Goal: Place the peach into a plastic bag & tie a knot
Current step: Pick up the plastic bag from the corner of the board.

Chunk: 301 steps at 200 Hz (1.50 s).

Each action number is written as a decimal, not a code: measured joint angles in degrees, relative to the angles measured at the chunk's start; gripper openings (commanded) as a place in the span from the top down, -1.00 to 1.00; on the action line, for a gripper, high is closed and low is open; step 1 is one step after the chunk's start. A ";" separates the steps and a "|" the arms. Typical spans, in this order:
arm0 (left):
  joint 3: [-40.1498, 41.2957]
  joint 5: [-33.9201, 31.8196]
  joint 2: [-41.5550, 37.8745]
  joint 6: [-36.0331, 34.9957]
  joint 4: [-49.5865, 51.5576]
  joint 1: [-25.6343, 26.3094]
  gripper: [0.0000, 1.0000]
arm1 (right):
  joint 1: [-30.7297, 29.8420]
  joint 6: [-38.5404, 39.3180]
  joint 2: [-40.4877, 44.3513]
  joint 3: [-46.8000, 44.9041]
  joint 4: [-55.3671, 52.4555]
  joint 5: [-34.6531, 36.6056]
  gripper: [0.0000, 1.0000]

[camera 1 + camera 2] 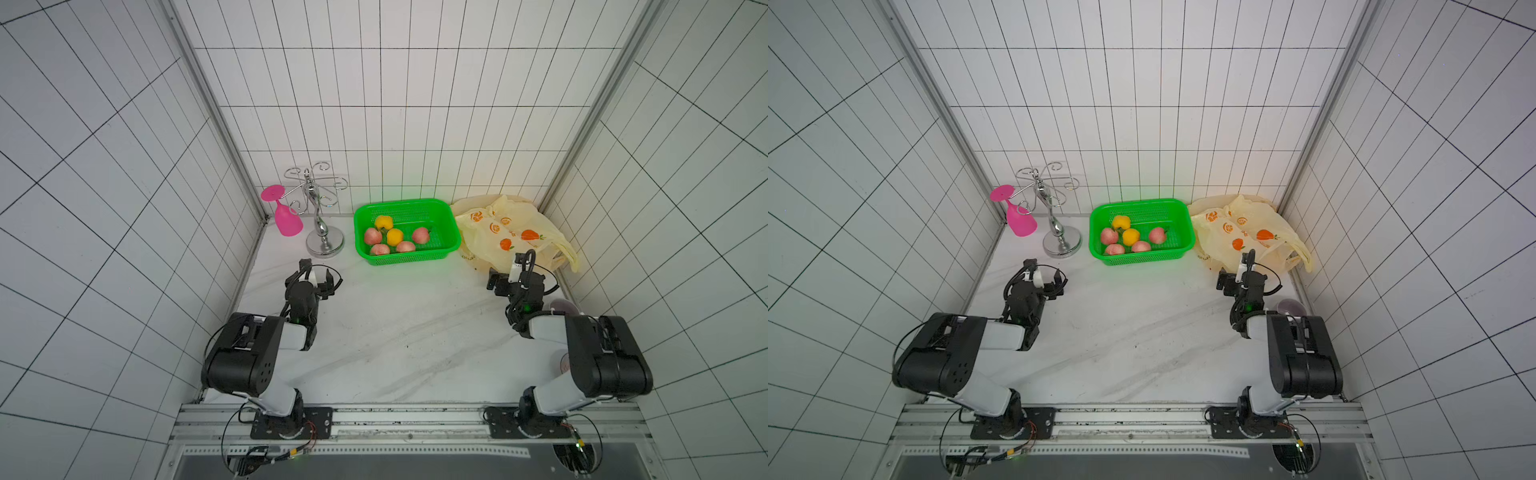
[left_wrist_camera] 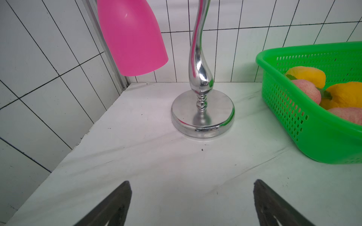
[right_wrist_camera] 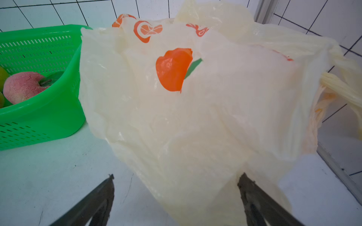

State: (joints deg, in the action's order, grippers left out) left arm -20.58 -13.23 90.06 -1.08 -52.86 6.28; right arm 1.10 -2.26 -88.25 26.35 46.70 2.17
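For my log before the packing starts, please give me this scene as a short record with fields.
peaches: four, in green basket, with two yellow fruits
plastic bag: crumpled, beside the basket, not knotted
left gripper: open, empty, facing the silver rack
right gripper: open, at the bag's near edge
pink glass: hangs upside down on the rack

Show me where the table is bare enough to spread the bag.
Free: the wide middle of the table, bordered by left gripper, right gripper and green basket. Crowded: the back edge, where pink glass, chrome rack, basket and plastic bag line up closely.
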 measured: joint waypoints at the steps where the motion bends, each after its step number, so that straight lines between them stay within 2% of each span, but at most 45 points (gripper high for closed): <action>1: 0.00 0.00 0.00 0.00 0.00 0.00 -0.96 | 0.00 0.00 0.00 0.00 0.00 0.00 -0.98; 87: 0.00 0.59 0.00 0.04 0.00 -0.09 -0.95 | 0.00 0.00 0.00 0.00 -0.04 0.00 -0.97; 160: 0.00 -1.46 -0.04 0.85 -0.07 -0.46 -0.95 | 0.00 0.00 0.55 0.02 -1.36 0.02 -0.98; 180: 0.04 -4.76 -2.45 0.33 0.81 1.07 -0.95 | -0.94 0.02 6.14 0.13 -9.75 2.34 -0.97; 203: -0.74 -9.07 -10.99 0.35 6.12 4.31 -0.96 | -4.55 -3.26 15.85 1.88 -22.53 8.44 -0.97; 220: -4.46 -10.21 -17.73 2.34 14.36 5.97 -0.95 | -8.66 -7.21 20.90 7.48 -36.48 14.99 -0.97; 234: -8.98 -10.19 -22.29 5.44 21.09 6.51 -0.96 | -10.60 -11.65 23.12 13.62 -47.17 16.11 -0.97; 245: -12.41 -9.75 -24.52 8.55 25.31 6.64 -0.95 | -10.73 -16.06 24.41 18.10 -53.59 14.14 -0.98; 255: -15.10 -9.35 -25.57 11.98 28.79 6.64 -0.95 | -9.27 -18.97 25.57 20.65 -56.70 8.66 -0.99; 266: -17.79 -8.26 -25.92 16.87 32.76 6.38 -0.95 | -7.78 -21.97 26.58 21.75 -58.64 2.54 -0.78; 281: -19.41 -3.30 -25.55 22.14 35.50 4.74 -0.95 | -6.75 -25.38 26.84 22.03 -61.29 -3.74 -0.70; 298: -19.87 4.61 -23.19 27.78 36.72 0.37 -0.95 | -6.71 -28.94 26.23 22.05 -64.89 -8.55 -0.65; 301: -20.06 6.34 -22.60 28.41 37.03 -0.55 -0.90 | -6.71 -29.55 26.10 22.14 -65.77 -9.01 -0.65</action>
State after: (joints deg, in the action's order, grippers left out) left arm -40.64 -6.90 67.46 27.33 -15.84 5.74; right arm -5.61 -31.81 -62.15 48.49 -19.07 -6.83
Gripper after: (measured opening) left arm 0.978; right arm 0.839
